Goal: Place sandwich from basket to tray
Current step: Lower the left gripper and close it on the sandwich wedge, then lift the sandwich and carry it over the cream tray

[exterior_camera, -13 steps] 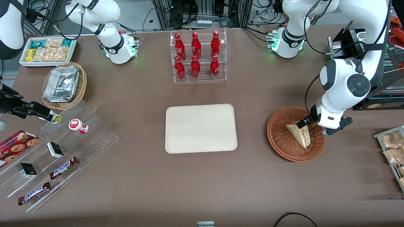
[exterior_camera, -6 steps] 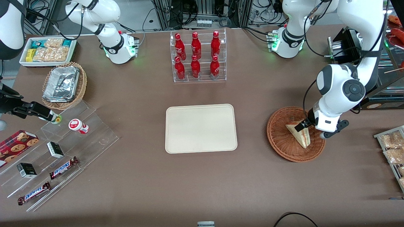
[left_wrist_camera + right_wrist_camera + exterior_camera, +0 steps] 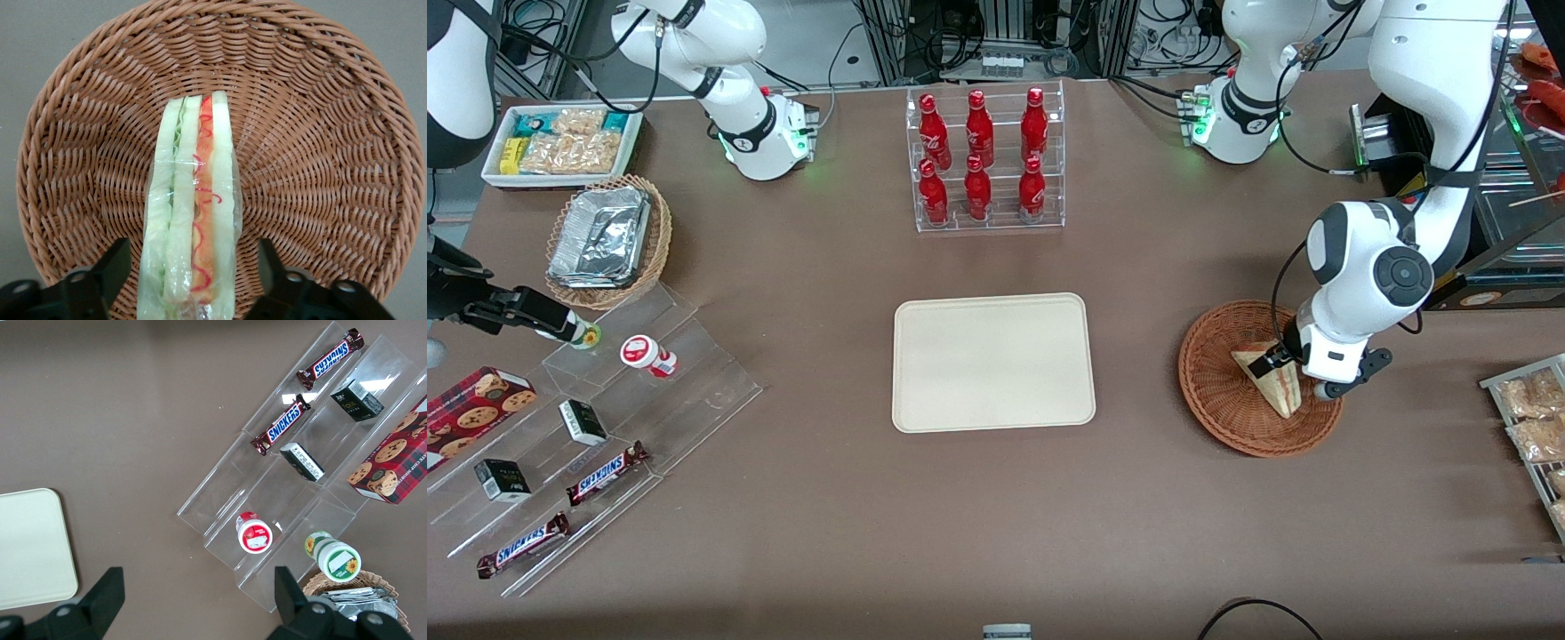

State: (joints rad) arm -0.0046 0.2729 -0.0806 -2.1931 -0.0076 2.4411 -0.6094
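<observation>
The sandwich [image 3: 1273, 384] is a plastic-wrapped wedge lying in the reddish-brown wicker basket [image 3: 1209, 382] toward the working arm's end of the table. In the left wrist view the sandwich [image 3: 193, 220] shows its green and red filling edge, with the basket [image 3: 320, 133] weave all around it. My gripper [image 3: 1288, 366] is down inside the basket and open. Its two black fingers [image 3: 110, 270] stand one on each side of the sandwich's wide end, with small gaps. The cream tray [image 3: 992, 362] lies flat at the table's middle with nothing on it.
A clear rack of red bottles [image 3: 985, 158] stands farther from the front camera than the tray. Snack packets [image 3: 1534, 418] lie at the working arm's table edge. A clear stepped shelf [image 3: 596, 427], a tan basket of foil trays [image 3: 607, 238] and a white bin [image 3: 560, 142] sit toward the parked arm's end.
My gripper has come down into the basket over the sandwich, so its open fingers now straddle the wedge. The sandwich has not moved.
</observation>
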